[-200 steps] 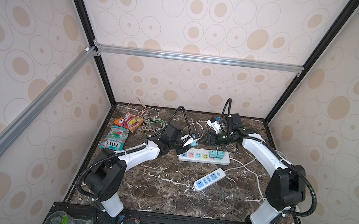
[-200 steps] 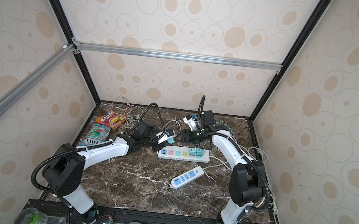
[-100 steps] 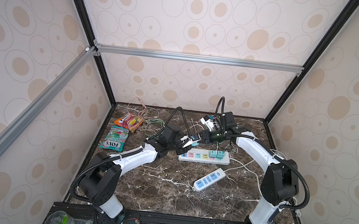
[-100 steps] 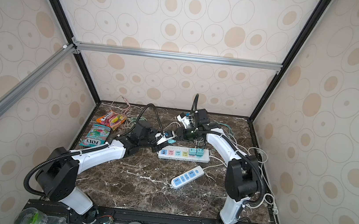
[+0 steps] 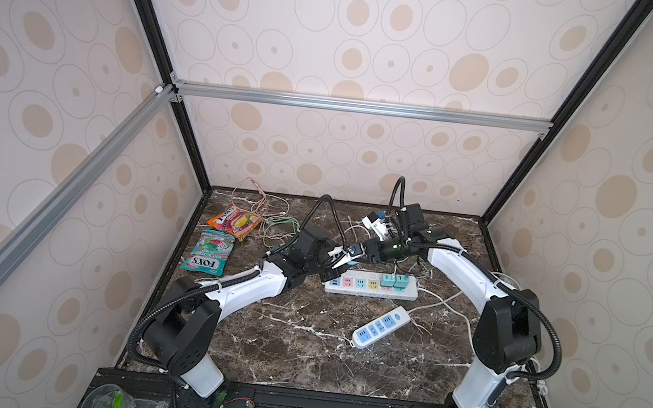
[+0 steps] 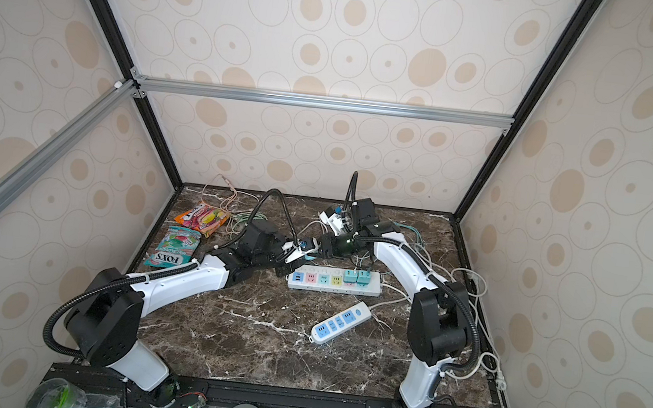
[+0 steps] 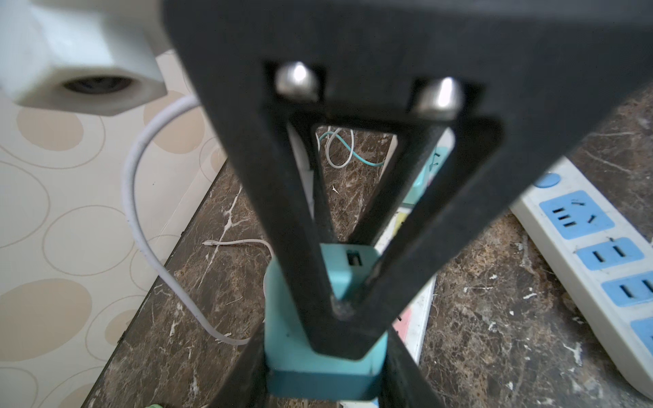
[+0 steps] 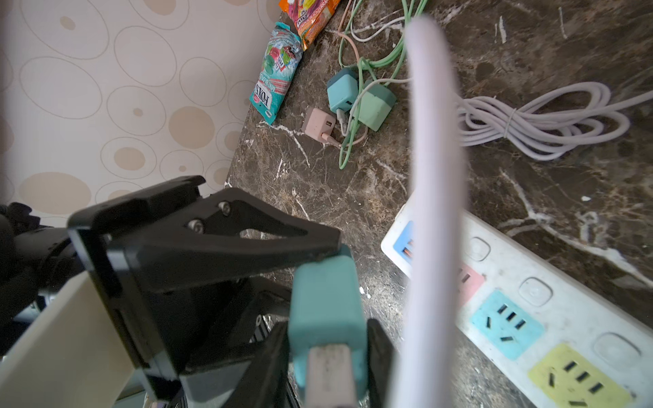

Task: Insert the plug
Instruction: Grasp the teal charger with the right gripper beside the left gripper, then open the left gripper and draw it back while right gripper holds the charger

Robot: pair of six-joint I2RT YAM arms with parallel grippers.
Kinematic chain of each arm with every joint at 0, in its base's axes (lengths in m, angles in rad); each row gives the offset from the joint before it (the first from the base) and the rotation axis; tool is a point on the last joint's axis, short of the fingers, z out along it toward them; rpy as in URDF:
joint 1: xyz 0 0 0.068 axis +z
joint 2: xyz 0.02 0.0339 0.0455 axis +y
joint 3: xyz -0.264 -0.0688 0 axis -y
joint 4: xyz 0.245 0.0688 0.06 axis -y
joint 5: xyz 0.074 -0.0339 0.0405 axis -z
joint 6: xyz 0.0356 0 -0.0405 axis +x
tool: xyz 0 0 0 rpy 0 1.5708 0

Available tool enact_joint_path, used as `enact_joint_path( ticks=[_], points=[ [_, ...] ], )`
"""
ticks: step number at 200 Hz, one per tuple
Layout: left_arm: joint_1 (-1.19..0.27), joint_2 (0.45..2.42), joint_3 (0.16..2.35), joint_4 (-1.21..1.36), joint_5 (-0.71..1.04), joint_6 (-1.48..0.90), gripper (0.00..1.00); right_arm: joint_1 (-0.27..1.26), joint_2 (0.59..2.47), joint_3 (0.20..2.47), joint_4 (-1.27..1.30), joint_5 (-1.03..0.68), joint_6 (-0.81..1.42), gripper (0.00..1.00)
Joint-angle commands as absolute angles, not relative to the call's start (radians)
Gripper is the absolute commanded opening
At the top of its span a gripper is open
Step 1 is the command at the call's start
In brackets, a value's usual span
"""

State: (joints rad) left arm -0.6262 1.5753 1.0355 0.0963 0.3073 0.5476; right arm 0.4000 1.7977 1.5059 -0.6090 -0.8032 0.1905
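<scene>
Two pincers have hold of one teal plug [image 8: 325, 303] at once, and we find it in the air just off the USB end of the coloured power strip [image 8: 512, 254], seated in none of its sockets. We see the left gripper [image 5: 341, 260] closed on it, black fingers [image 7: 243, 374] pressed to the teal sides. The right gripper [image 5: 361, 254] faces it from the opposite side, jaws set against the same cube, with one triangular finger [image 7: 293, 229] lying across the plug's upper face. A small port [image 7: 353, 259] on the plug shows empty (the pale piece at its near end in the right wrist view is too blurred for us to name). On the strip itself two teal chargers [image 5: 402, 281] stand plugged in toward the end farthest from the held plug. Past the strip's USB end we count three loose chargers, teal [image 8: 341, 90], green [image 8: 376, 104] and pink [image 8: 318, 125], tangled in thin cables, and beyond them a Fox's sweet packet [image 5: 208, 252] and an orange packet [image 5: 235, 222]. Behind the strip lies a coiled white cable [image 8: 530, 123]. In front of it, apart and at an angle, lies a second strip with blue sockets [image 5: 379, 327].
</scene>
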Motion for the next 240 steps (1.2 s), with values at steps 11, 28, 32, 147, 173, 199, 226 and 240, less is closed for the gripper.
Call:
enact_joint_path(
  ticks=[11,28,32,147,173,199,226,240],
  points=[
    [-0.631,1.564,1.049,0.132,0.275,0.574,0.00,0.406,1.801,1.533,-0.672,-0.815,0.143,0.25],
    [-0.631,1.567,1.048,0.140,0.267,0.560,0.00,0.405,1.795,1.532,-0.682,-0.796,0.130,0.08],
    [-0.632,1.568,1.048,0.144,0.266,0.557,0.00,0.406,1.793,1.531,-0.684,-0.793,0.127,0.04],
    [-0.577,1.604,0.983,0.430,0.028,0.218,0.98,0.395,1.705,1.488,-0.632,-0.630,0.066,0.00],
    [-0.548,1.633,0.987,0.438,-0.036,0.097,0.98,0.388,1.676,1.470,-0.618,-0.567,0.070,0.00],
    [-0.543,1.693,1.041,0.337,-0.056,0.001,0.99,0.382,1.632,1.433,-0.580,-0.507,0.073,0.00],
    [-0.543,1.769,1.113,0.193,-0.067,-0.108,0.98,0.378,1.589,1.386,-0.523,-0.467,0.084,0.00],
    [-0.543,1.813,1.139,0.152,-0.052,-0.137,0.96,0.376,1.579,1.370,-0.505,-0.465,0.084,0.00]
  ],
)
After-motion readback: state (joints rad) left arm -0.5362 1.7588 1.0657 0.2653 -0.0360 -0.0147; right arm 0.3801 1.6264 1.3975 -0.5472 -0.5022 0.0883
